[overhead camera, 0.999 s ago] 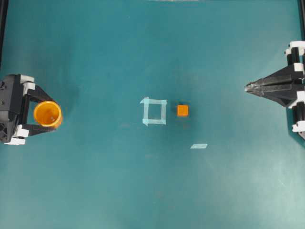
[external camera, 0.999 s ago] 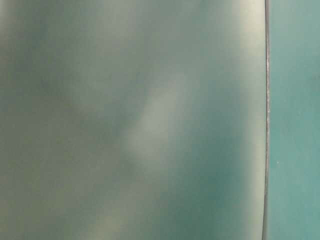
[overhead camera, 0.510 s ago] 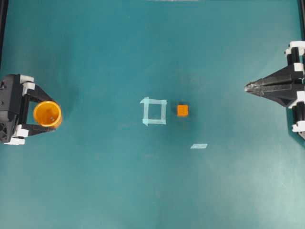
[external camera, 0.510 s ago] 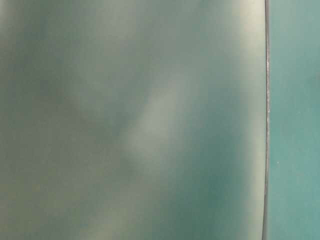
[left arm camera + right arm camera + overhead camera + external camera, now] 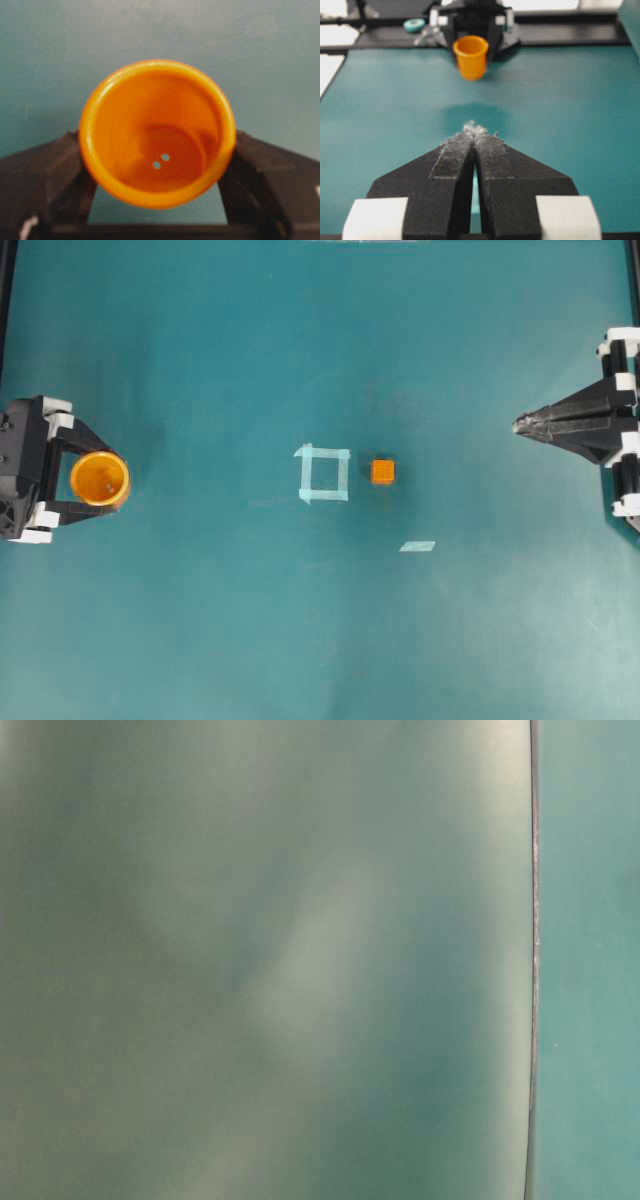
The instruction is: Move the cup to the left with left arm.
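The small round orange-yellow plastic cup (image 5: 100,479) with its lighter rim stands upright near the far left edge of the teal worktop (image 5: 320,640), well apart from the pale tape square (image 5: 323,473) at the centre and the small orange cube (image 5: 383,472) just beside that square. It looks light, thin-walled and fairly stiff, with a smooth surface that could slip under a loose hold and flex under a hard one, so the sensible place to take it is across the wall on opposite sides, below the rim, with moderate pressure. That is where the left arm's black two-fingered gripper (image 5: 103,480) stands now: its jaws are spread wide, one on each side of the cup, and the left wrist view shows the dark fingers (image 5: 60,170) against or very close to the cup's wall on both flanks. Whether they are pressing or merely bracketing it I cannot tell for certain. The empty cup sits level, and I judge it is already far enough left. The right arm's black gripper (image 5: 520,423) sits at the opposite edge, its jaws pressed together on nothing, pointing towards the cup.
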